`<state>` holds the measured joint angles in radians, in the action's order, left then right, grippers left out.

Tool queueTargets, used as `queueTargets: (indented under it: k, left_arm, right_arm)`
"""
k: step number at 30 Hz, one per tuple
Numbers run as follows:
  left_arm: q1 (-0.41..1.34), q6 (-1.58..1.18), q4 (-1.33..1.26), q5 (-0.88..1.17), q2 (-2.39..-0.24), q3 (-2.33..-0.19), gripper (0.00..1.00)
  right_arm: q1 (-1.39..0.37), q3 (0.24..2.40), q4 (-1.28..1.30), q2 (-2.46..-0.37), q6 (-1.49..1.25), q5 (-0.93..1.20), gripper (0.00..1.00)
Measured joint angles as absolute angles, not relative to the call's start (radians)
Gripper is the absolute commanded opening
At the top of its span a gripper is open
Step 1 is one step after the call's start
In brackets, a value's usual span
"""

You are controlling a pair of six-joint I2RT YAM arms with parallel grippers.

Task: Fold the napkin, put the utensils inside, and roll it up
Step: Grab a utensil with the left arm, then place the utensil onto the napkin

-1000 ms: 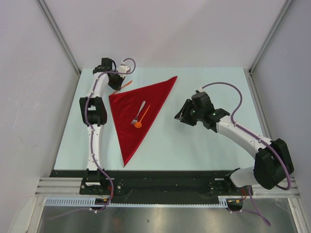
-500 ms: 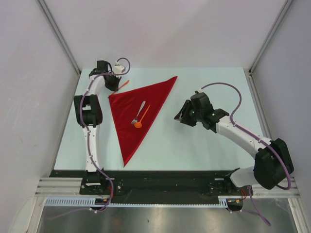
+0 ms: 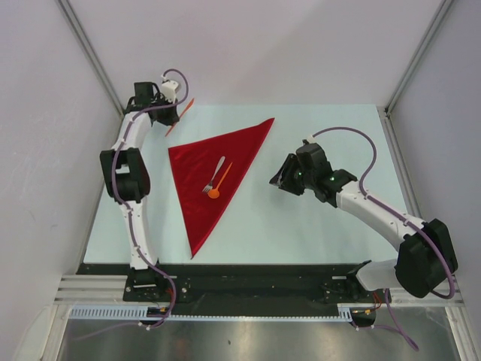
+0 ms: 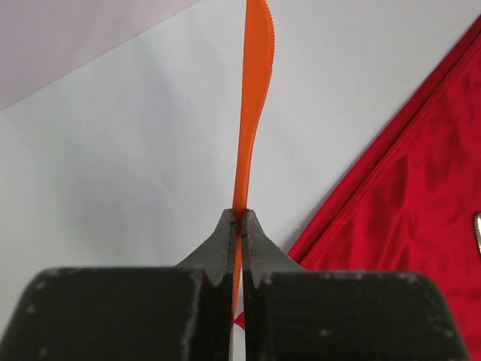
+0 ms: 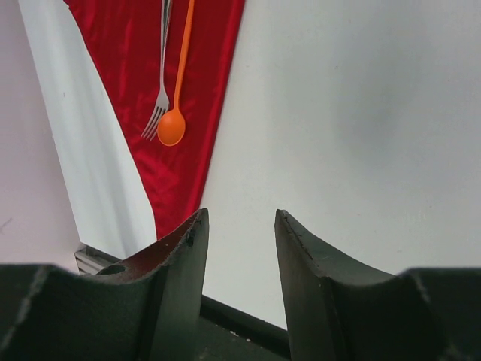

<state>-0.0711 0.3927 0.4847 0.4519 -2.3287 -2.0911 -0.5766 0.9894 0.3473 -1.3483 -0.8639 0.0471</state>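
- While the left gripper [image 4: 239, 226] is pressed together on the orange knife [image 4: 252, 113], the thin strip stands edge-on between its two dark fingertips, with the serrated blade reaching out ahead of them.
- From above, the knife [image 3: 170, 129] shows as a slanted orange line at the far left of the table [image 3: 316, 226], just beyond the napkin's left corner and not on the cloth; whether it touches the table cannot be told.
- The red napkin [image 3: 197, 203] lies flat as a triangle left of the table's middle, one tip pointing far right, one left, and a long tip pointing toward the near edge.
- The silvery fork [image 3: 218, 168] and the orange spoon [image 3: 215, 193] lie just beside each other on the napkin, handles toward the far right tip, tines and bowl toward the near side, with the spoon to the right of the fork.
- The right gripper [image 5: 240, 248] hovers over bare table to the right of the napkin, well apart from it, its jaws spread with nothing between them.
- In the right wrist view, the fork [image 5: 162, 75] and spoon [image 5: 172, 128] lie on the napkin [image 5: 203, 113] ahead of the fingers.
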Motion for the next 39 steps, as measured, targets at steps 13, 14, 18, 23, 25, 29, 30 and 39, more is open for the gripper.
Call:
queueTargets:
  k: [13,14,18,23,25,29,30,39]
  left_arm:
    - [0.062,0.123,0.451,0.437,-2.077,-1.813,0.00]
    - [0.080,0.100,0.440,0.437,-2.056,-1.781,0.00]
    - [0.172,-0.009,0.371,0.409,-1.930,-1.575,0.00]
    - [0.255,-0.213,0.208,0.356,-1.750,-1.279,0.00]
    - [0.268,-0.301,0.131,0.339,-1.678,-1.162,0.00]
    - [0.320,-0.439,0.028,0.276,-1.581,-1.008,0.00]
    - [0.345,-0.458,0.017,0.256,-1.570,-0.994,0.00]
    - [0.468,-0.433,0.076,0.160,-1.604,-1.091,0.46]
  right_arm:
    - [-0.577,0.990,0.331,-1.357,-0.852,0.065,0.45]
    - [-0.577,0.990,0.330,-1.357,-0.847,0.067,0.46]
    - [-0.569,0.990,0.324,-1.355,-0.822,0.070,0.46]
    - [-0.545,0.990,0.309,-1.354,-0.780,0.080,0.46]
    - [-0.540,0.990,0.296,-1.354,-0.764,0.080,0.46]
    - [-0.533,0.990,0.262,-1.354,-0.742,0.100,0.46]
    - [-0.532,0.990,0.256,-1.354,-0.739,0.104,0.46]
    - [-0.493,0.927,0.253,-1.303,-0.725,0.105,0.46]
